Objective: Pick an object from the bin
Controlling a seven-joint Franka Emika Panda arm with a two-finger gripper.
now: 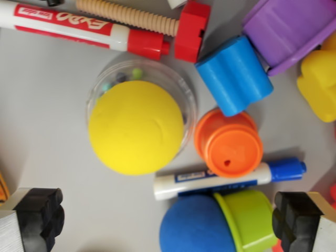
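- The yellow ball [135, 127] at centre looks like matt foam, set in a clear glossy shell [185, 94].
- The orange cup [229, 143] is glossy plastic.
- The blue block [234, 73], upper right, is matt foam.
- The threaded bolt [128, 17] along the top looks like ridged tan plastic or wood; which, I cannot tell.
- The blue ball [195, 224], bottom centre, looks matt and foam-like.
- The gripper fingers [43, 216] at the bottom corners are matt black, on brushed metal.

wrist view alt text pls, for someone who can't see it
Looking straight down into a grey bin, an open gripper hangs over a yellow foam ball in a clear plastic cup. Around it lie an orange plastic cup, a blue-capped white marker, a red-capped Expo marker and a blue foam cylinder block.
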